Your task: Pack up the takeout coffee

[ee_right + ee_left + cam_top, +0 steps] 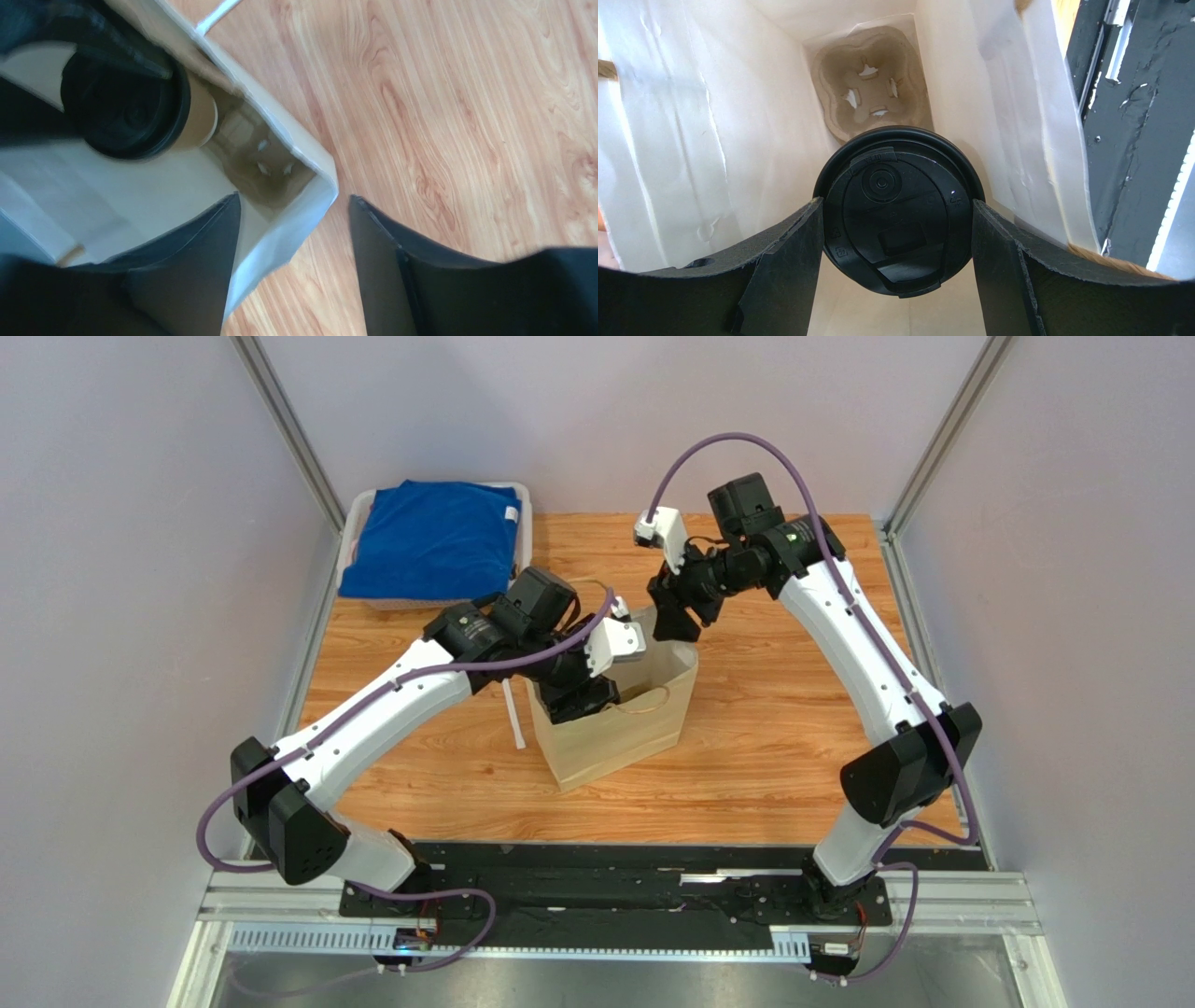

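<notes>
Left gripper [896, 210] sits inside tall brown paper bag [703, 140], above grey-brown moulded pulp tray [871, 84], clenched on small brown paper cup with black plastic lid [885, 185]. Right gripper [295, 203] straddles bag rim, jaws apart. Advice: lower straight into tray socket.

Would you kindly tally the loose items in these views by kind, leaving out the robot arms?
Paper bag: 1
Takeout coffee: 1
Pulp cup tray: 1
White straw: 1
Blue cloth: 1
White bin: 1
Total: 6
</notes>
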Robot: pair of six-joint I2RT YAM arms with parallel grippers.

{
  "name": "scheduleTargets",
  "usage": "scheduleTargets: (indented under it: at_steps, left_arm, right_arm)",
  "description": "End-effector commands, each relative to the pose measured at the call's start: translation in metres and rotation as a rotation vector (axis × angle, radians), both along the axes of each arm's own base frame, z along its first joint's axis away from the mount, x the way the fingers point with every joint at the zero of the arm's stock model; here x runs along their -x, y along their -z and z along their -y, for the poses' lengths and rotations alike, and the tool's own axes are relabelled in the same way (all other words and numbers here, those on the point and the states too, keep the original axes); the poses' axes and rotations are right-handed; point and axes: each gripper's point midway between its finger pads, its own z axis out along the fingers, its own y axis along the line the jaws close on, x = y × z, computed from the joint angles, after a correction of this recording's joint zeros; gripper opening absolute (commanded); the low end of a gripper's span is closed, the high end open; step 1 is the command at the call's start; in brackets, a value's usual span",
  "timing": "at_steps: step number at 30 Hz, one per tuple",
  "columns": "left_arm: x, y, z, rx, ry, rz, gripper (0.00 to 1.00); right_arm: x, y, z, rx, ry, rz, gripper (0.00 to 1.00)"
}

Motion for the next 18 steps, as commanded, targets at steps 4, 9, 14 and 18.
scheduleTargets:
  at_steps: [4, 9, 14, 18]
  left_arm:
    - [0.000, -0.020, 0.004, 0.060, 0.006, 0.096, 0.18]
    - [0.002, -0.020, -0.004, 0.053, 0.002, 0.159, 0.18]
    - [0.006, -0.025, -0.006, 0.068, 0.019, 0.244, 0.18]
    - [0.010, -0.022, -0.006, 0.070, 0.046, 0.306, 0.18]
  right_arm:
    - [0.024, -0.009, 0.000, -0.040, 0.031, -0.114, 0.00]
    - [0.037, -0.031, -0.010, -0.167, 0.008, -0.081, 0.00]
    - [0.046, -0.055, -0.012, -0.280, 0.019, 0.073, 0.00]
    - [0.053, -0.057, -0.007, -0.286, 0.033, 0.124, 0.00]
